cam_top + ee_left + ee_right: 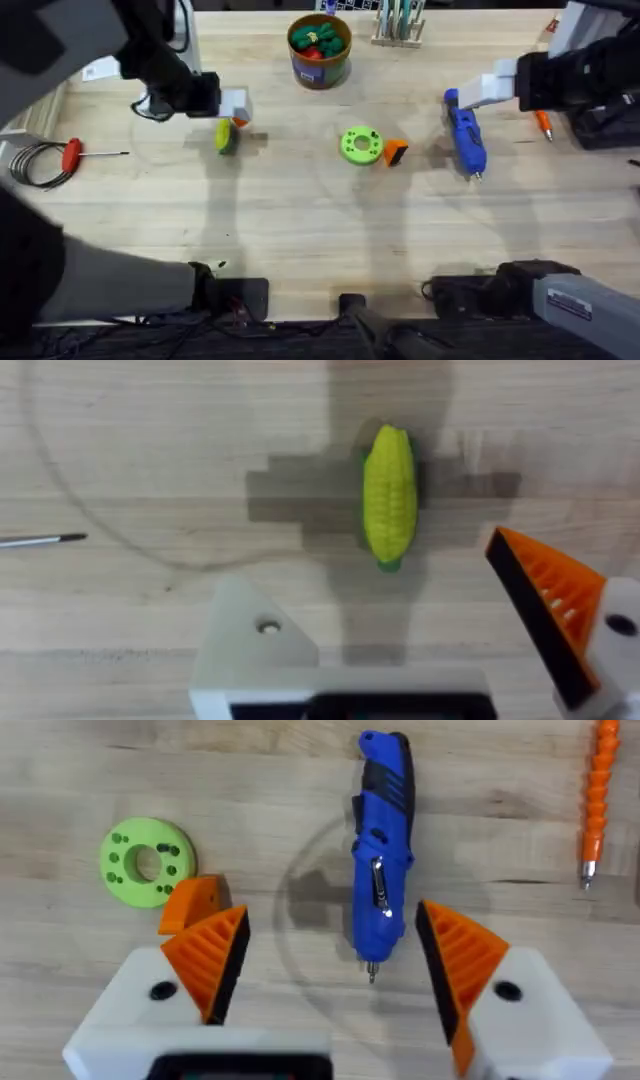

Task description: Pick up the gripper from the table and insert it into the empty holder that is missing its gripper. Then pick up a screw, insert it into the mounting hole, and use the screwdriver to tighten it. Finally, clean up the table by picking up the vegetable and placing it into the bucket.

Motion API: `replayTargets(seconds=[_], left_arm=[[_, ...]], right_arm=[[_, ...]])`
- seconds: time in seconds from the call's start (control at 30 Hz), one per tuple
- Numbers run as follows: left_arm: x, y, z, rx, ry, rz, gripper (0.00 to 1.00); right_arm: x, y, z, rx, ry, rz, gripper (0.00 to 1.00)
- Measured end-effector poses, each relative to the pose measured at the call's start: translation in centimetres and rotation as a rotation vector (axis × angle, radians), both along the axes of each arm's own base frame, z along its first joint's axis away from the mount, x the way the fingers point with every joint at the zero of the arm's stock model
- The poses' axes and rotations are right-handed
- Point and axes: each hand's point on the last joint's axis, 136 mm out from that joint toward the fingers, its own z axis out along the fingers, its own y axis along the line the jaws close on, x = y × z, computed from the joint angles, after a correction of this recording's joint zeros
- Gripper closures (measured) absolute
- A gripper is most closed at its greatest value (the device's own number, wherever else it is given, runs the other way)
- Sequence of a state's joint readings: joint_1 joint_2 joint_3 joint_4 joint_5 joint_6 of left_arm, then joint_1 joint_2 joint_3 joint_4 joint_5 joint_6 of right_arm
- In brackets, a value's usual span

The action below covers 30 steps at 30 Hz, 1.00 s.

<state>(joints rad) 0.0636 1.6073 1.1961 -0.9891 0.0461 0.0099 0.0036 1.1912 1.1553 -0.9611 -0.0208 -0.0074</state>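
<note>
Table [300, 230] wooden. Bucket [319, 50] at far middle, red and green toys inside. Right tool [335, 965] above screwdriver [383, 845], fingers spread wide, empty. Left tool [400, 630] over vegetable [390, 495], not touching; 1 orange finger [545, 610], other mount is bare holder [250, 650]. Gripper [396, 152] lies touching green disc [360, 144], mid-table.

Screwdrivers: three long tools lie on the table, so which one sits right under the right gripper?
The blue screwdriver, lying between the right gripper fingers' line. The thin orange stick tool lies off to the side, and the red-handled screwdriver is across the table.
</note>
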Motion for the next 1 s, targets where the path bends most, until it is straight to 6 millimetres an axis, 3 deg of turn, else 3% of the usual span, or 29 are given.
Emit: replayTargets(seconds=[0.2,0.5,0.6,0.73,0.77,1.0], left_arm=[[1.0,0.0,-3.5,0.000,0.059,-0.004,0.047],[1.3,0.5,-6.2,0.021,0.112,-0.004,0.145],[1.7,0.4,-6.1,0.018,0.102,-0.010,0.304],[1.8,0.4,-6.0,0.019,0.098,-0.011,0.915],[1.8,0.3,-6.0,0.019,0.097,-0.014,0.975],[1.8,0.3,-6.0,0.019,0.097,-0.015,0.996]], right_arm=[[0.0,0.0,0.0,0.002,0.000,0.001,0.014],[0.0,0.0,0.0,0.002,0.000,0.001,0.015],[0.0,0.0,0.0,0.002,0.000,0.001,0.015],[0.0,0.0,0.0,0.002,0.000,0.001,0.015],[0.0,0.0,0.0,0.002,0.000,0.001,0.015],[0.0,0.0,0.0,0.002,0.000,0.001,0.014]])
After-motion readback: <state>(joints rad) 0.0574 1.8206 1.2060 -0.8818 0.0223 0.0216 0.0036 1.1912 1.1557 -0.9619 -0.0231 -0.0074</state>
